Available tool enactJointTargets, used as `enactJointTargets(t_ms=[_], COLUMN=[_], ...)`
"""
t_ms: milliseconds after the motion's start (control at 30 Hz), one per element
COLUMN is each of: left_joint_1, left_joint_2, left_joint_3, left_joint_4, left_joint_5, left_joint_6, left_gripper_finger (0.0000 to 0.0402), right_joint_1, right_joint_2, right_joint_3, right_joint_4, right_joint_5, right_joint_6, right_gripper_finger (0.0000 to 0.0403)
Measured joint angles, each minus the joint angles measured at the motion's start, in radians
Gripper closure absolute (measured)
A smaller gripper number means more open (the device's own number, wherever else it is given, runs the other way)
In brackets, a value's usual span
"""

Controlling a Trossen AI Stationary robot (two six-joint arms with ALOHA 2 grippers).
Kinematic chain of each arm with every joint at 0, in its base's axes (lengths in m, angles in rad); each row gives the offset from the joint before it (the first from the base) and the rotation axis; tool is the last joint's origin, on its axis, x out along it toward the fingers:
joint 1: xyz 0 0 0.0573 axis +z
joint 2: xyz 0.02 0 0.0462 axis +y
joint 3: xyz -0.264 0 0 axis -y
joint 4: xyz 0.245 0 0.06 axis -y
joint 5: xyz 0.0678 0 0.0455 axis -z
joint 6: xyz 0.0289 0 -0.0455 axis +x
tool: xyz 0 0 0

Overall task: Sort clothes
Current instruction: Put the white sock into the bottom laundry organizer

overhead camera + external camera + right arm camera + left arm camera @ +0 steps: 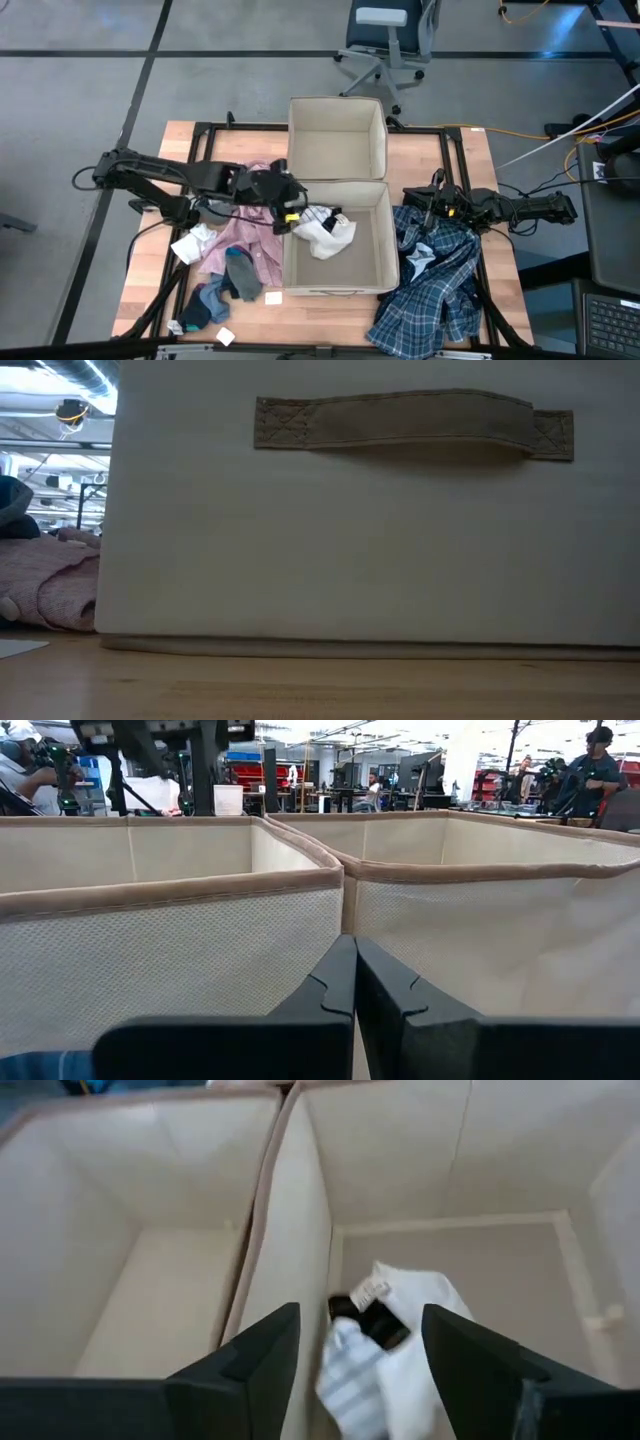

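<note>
Left gripper point(291, 205) positioned at centre of the high view, over the left rim of the near fabric bin point(372, 283), fingers point(250, 1365) spread apart and released, nothing between them. White top point(325, 232) lying inside that bin point(480, 1230), left of its centre, with a small black item point(370, 1320) on it, directly beyond the open fingers in the left wrist view. Far fabric bin point(336, 108) set just above the near one, walls touching. Right gripper point(412, 199) stationed at centre right of the high view, just beside the right wall of the near bin, fingers point(330, 985) pressed together, clenched on nothing visible. Blue-white plaid shirt point(435, 285) spread at lower right, beneath and below the right gripper. Pink shirt point(245, 240) lying at left centre, beside the near bin's left wall; also visible at left edge of the low view point(50, 585). Teal sock point(242, 272) resting on the pink shirt's lower part. Blue socks point(203, 303) at lower left on the wooden table point(150, 270). Low view mostly filled by the bin wall point(350, 560) with its handle point(410, 422).
</note>
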Motion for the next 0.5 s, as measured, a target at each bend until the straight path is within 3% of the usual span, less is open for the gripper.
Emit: enactJointTargets(t_ms=[233, 500], left_joint_1=[-0.049, -0.118], left_joint_2=[-0.057, -0.120], left_joint_3=[0.127, 0.136], left_joint_4=[-0.350, -0.698], left_joint_5=[0.001, 0.002], left_joint_6=[-0.243, -0.578], left_gripper_finger=[0.0202, 0.0202], right_joint_1=[0.000, 0.000], right_joint_2=[0.000, 0.000], right_joint_3=[0.000, 0.000], right_joint_4=[-0.001, -0.001], right_joint_5=[0.000, 0.000], right_joint_6=[-0.003, -0.004], right_gripper_finger=[0.0395, 0.0395])
